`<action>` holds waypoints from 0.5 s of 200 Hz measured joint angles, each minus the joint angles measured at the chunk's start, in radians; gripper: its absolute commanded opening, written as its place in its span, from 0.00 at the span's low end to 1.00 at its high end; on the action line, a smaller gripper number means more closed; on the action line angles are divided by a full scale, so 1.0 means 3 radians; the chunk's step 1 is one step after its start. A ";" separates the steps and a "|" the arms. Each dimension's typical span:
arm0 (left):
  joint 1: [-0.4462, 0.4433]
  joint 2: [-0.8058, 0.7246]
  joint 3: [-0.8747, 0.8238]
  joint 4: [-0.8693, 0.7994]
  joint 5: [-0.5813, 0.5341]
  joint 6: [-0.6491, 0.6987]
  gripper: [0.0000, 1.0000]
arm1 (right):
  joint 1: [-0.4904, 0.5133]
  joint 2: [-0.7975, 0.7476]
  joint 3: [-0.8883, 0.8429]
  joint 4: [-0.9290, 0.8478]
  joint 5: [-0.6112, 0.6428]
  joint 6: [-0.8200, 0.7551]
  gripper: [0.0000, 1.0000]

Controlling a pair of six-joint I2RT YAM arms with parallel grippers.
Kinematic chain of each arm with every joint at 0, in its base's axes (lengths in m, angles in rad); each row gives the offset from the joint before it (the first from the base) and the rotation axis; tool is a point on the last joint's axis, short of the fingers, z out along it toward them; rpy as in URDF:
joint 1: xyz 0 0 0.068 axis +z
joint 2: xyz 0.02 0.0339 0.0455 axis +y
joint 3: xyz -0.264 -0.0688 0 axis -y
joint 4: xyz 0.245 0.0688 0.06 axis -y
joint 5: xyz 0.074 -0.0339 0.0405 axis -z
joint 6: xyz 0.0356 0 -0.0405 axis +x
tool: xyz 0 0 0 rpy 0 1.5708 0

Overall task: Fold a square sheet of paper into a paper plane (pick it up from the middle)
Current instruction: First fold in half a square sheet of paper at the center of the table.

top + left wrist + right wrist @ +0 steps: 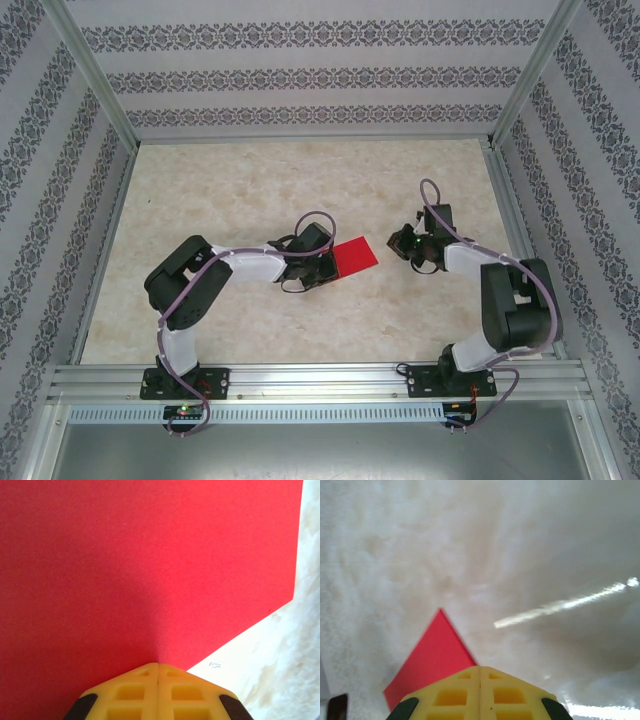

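Top external view: a red paper (pixel 356 256) is seen lying flat on the marbled desk (pixel 250 190). The left hand (pixel 325 266) is set over the paper's edge, its fingers pressed together on the paper, holding it. The right hand (pixel 402 247) is held near the paper's opposite side, apart from it, its fingers likewise pressed together with nothing pinched between them.

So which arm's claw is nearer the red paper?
The left gripper: it is over the red paper sheet, while the right gripper is apart, over bare table.
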 measured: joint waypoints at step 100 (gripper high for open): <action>0.0225 0.0150 0.0380 -0.0576 0.0249 0.1526 0.00 | 0.0890 0.0365 0.0000 0.0364 0.0038 0.0384 0.00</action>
